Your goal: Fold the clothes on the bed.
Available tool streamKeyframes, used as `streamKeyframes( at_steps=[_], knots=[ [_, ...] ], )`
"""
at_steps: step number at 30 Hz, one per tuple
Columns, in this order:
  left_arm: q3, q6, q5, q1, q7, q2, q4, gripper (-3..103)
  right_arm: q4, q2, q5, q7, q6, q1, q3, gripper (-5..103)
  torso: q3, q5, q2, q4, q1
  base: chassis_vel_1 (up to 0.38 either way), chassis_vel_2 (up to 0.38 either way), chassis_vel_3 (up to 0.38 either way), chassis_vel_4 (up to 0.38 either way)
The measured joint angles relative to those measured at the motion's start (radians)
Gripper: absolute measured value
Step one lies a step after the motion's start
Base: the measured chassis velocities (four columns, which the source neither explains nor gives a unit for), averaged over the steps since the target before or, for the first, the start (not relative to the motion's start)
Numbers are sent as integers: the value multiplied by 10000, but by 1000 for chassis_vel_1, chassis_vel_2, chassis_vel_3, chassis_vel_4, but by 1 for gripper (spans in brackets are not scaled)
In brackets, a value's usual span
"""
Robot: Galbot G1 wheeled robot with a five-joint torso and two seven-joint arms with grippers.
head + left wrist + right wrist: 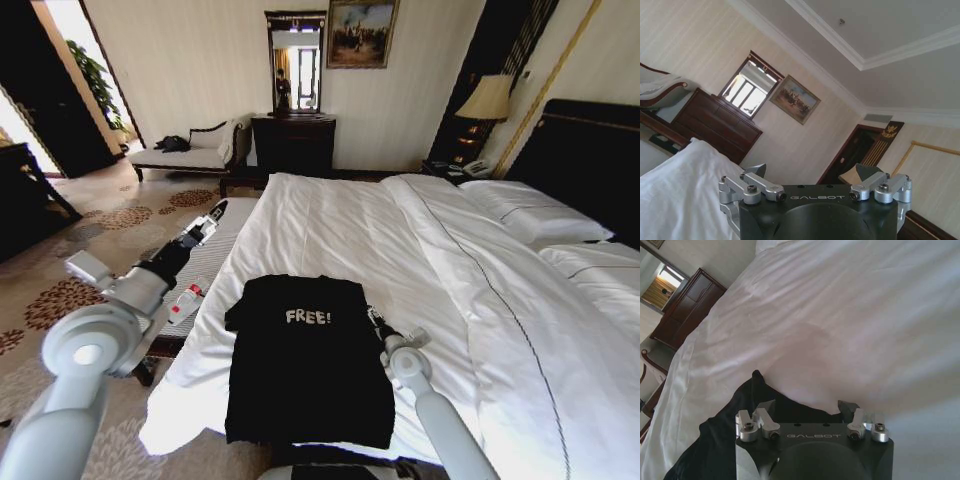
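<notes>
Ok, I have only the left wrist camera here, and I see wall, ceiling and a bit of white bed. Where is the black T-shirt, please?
Observer: The T-shirt lies flat on the bed, at the near edge in front of the robot, lettering up.
Operator: And my left gripper, is it near the shirt?
Observer: No. The left gripper is out beside the bed's left side, over the floor, apart from the shirt. Its fingers are open.
Operator: What is the right arm doing?
Observer: The right gripper is low at the shirt's right sleeve; in its wrist view the open fingers sit just over the black fabric's edge.
</notes>
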Motion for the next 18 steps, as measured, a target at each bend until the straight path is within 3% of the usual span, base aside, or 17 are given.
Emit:
streamKeyframes(
  at_steps=[4,9,10,14,16,17,18],
  knots=[
    [26,9,51,4,-9,40,103,100,176,-141,47,22,6,-152,37,64,0,1,0,-2,0,0,0,0,0],
    [43,44,139,45,-34,1,137,100,401,-197,49,49,6,-381,67,42,0,1,0,-2,0,0,0,0,0],
    [43,44,139,45,-34,1,137,100,401,-197,49,49,6,-381,67,42,0,1,0,-2,0,0,0,0,0],
    [-6,69,280,255,-47,-90,29,100,475,-247,-45,66,6,-489,110,20,0,1,0,-1,0,0,0,0,0],
    [-46,70,286,297,-50,-92,-3,100,485,-261,-88,69,6,-512,118,20,0,1,0,-2,0,0,0,0,0],
    [-86,71,290,335,-54,-92,-31,100,496,-274,-125,72,6,-539,125,15,0,1,0,-1,0,0,0,0,0],
    [-133,72,291,377,-58,-91,-69,100,524,-287,-155,78,6,-575,133,19,0,1,0,-1,0,0,0,0,0]
  ],
)
